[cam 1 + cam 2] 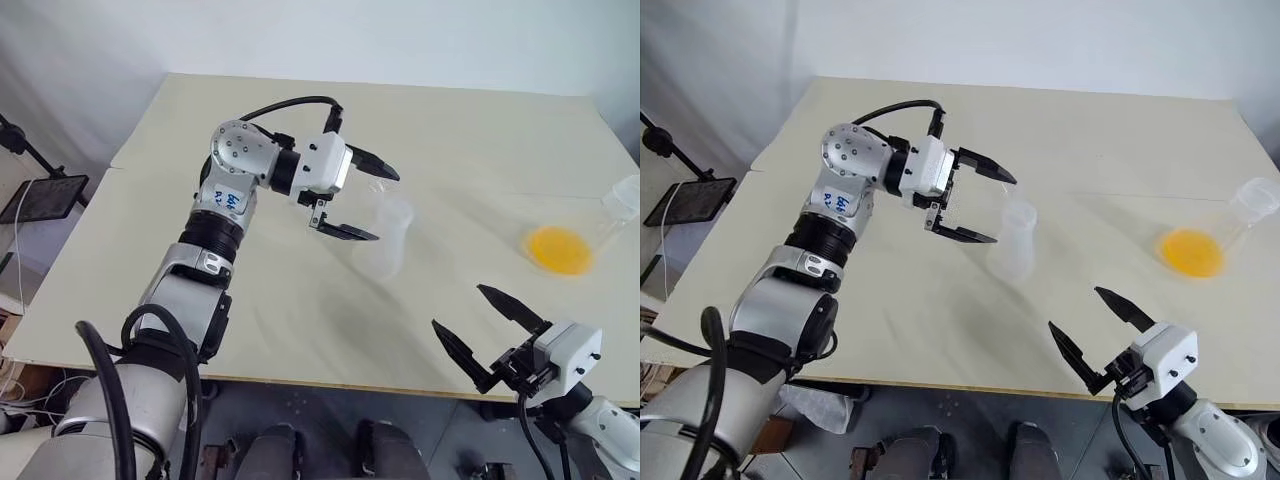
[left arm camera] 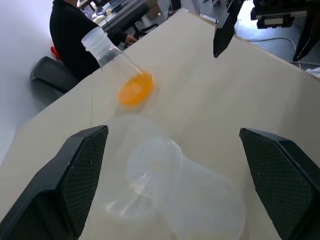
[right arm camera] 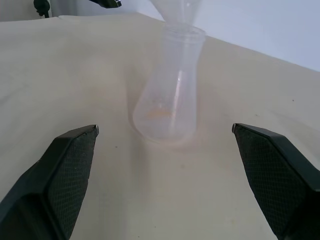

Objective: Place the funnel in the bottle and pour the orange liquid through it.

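Observation:
The translucent bottle (image 1: 381, 252) stands upright near the middle of the table. The clear funnel (image 1: 393, 208) sits in its mouth, and its cone (image 3: 176, 11) tapers into the rim. My left gripper (image 1: 388, 206) is open, with one finger on either side of the funnel and not clamping it. The orange liquid (image 1: 558, 250) pools in the base of a clear conical flask (image 1: 622, 197) at the table's right. My right gripper (image 1: 458, 307) is open and empty near the front edge, pointing towards the bottle (image 3: 167, 100).
The cream table (image 1: 250, 330) has bare room between the bottle and the flask. A black stand with a tablet (image 1: 42, 195) is off its left side. A person in black (image 2: 70, 30) sits beyond the right side, behind the flask (image 2: 107, 52).

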Robot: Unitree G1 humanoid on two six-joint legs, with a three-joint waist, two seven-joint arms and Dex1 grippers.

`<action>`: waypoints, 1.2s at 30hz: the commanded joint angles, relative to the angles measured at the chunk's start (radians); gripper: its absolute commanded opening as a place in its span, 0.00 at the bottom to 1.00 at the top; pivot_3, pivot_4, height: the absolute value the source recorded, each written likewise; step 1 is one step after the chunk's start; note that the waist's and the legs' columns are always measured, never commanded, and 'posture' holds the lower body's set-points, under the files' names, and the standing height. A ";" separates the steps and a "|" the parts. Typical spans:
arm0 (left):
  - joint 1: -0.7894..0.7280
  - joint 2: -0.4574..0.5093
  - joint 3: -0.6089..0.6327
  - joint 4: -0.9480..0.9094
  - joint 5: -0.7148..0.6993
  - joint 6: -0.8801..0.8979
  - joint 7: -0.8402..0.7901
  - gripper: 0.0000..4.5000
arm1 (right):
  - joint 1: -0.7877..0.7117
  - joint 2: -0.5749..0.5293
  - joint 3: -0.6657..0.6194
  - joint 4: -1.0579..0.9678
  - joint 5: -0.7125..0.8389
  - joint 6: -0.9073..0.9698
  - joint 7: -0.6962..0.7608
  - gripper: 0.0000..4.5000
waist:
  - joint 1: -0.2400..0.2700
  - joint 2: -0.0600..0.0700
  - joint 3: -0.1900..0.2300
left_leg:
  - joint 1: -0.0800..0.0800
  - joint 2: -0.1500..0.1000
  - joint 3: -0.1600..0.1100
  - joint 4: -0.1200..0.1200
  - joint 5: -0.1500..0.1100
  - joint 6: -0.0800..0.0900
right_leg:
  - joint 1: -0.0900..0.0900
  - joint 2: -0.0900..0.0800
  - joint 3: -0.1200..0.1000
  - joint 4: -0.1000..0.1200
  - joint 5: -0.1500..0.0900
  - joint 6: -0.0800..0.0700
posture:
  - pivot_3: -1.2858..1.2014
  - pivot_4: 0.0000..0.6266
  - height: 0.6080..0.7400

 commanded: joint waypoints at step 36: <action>0.731 0.267 0.320 -0.666 -0.346 0.608 0.254 0.99 | -0.010 0.015 -0.455 0.161 0.140 0.155 -0.407 1.00 | -0.019 0.004 -0.003 | 0.004 0.000 -0.004 -0.002 0.000 -0.001 | 0.000 -0.003 0.012 0.003 -0.001 -0.001 | 0.52 0.24 1.00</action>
